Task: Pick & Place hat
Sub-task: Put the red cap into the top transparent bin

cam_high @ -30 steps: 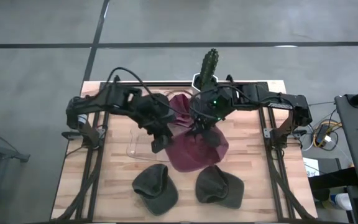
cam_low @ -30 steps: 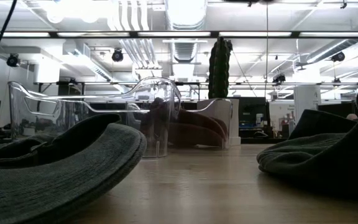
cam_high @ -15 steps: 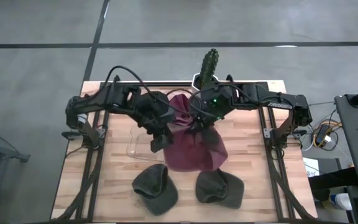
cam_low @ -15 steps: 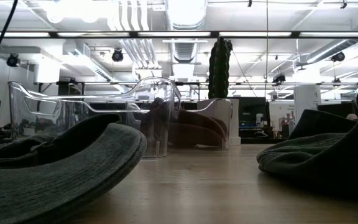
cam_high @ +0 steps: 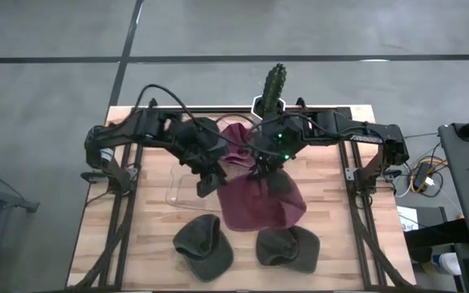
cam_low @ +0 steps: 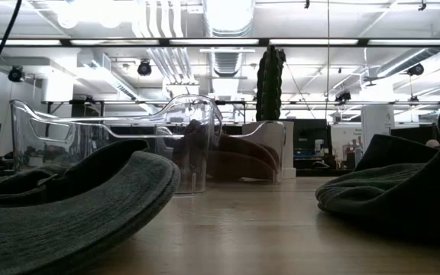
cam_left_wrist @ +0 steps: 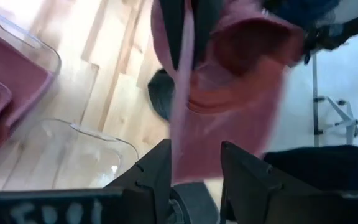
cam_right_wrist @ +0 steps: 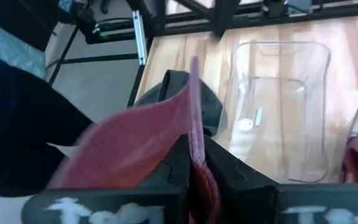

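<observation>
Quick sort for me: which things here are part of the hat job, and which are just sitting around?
In the job:
- maroon hat, pinched by the right pincer
- clear bins, one already holding a maroon hat
- two dark green caps at the front

Lying about:
- potted cactus at the table's back edge

Even overhead light falls on the tabletop (cam_high: 332,220), with soft shadows. In the low view, ceiling fixtures (cam_low: 228,11) glare white at twelve o'clock and the near dark hat (cam_low: 67,206) blurs. Both wrist views show a smeared maroon hat (cam_left_wrist: 229,93).
</observation>
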Robot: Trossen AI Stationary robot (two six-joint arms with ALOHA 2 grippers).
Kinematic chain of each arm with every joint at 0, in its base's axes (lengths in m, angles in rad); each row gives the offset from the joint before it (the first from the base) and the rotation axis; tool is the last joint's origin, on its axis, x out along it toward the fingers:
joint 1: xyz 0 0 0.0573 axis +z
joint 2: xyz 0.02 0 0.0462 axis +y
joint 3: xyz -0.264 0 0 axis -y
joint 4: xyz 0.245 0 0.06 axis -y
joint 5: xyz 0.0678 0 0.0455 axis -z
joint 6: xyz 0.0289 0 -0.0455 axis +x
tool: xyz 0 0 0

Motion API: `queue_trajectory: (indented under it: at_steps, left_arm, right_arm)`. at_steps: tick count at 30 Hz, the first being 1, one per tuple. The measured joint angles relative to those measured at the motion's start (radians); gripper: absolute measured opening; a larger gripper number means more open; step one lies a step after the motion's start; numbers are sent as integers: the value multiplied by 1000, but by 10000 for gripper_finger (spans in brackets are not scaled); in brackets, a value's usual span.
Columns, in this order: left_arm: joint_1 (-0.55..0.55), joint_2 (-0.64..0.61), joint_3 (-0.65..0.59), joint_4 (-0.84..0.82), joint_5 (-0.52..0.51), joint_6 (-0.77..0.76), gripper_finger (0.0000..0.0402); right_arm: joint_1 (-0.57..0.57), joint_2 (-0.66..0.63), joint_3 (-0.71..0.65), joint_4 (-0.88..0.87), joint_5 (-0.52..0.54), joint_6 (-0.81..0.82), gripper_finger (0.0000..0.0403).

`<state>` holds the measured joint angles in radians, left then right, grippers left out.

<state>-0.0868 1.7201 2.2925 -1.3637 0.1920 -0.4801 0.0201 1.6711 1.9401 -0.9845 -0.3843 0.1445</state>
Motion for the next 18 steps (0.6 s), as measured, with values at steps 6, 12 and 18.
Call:
queue_trajectory:
  at_steps: [6,12,18]
  left_arm:
    - [5,-19,-4,8,-43,8,131]
    - [5,-6,-6,11,-29,9,131]
    - [6,-3,-7,14,-26,31,131]
  right_arm:
    - [7,1,-4,37,3,2,13]
    - [6,1,-4,93,7,6,13]
    - [6,1,-5,112,11,7,13]
